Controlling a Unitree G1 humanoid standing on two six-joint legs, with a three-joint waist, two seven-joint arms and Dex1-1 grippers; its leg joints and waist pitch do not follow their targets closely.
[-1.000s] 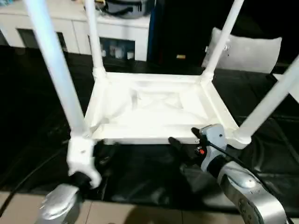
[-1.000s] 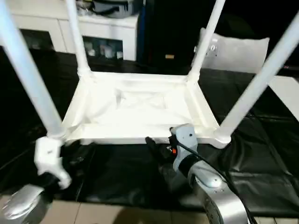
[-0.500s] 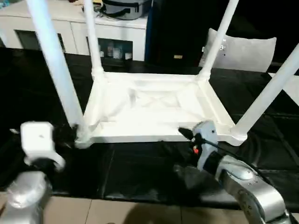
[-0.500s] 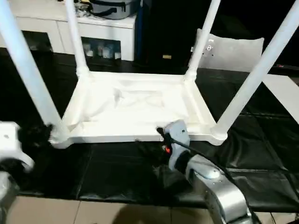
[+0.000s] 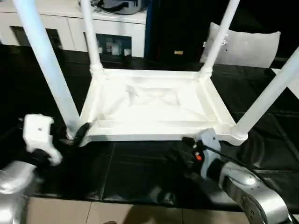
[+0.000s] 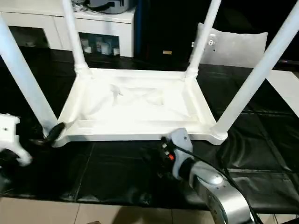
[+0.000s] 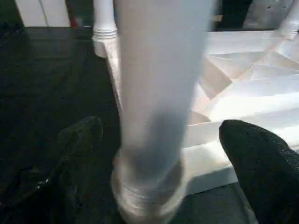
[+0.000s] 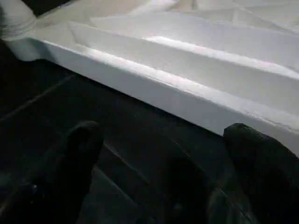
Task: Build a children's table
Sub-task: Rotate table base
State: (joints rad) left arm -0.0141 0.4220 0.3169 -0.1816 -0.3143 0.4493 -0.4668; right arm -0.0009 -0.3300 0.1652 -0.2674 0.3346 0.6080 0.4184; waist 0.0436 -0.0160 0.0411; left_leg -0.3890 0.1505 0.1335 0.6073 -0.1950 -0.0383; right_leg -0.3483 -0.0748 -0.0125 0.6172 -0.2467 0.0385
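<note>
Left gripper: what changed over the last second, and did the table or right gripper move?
The left gripper opened wider and moved into place around the near-left leg; its fingers now stand open on either side of the leg's base. The table top stays upside down with all four legs seated, and the right gripper stays open by the near edge.

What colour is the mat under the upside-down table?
Black mat, clearest in the right eye view.

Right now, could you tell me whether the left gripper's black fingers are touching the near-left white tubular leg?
Apart. In the left wrist view, the left gripper stands open, dark gaps separating each finger from the near-left leg.
</note>
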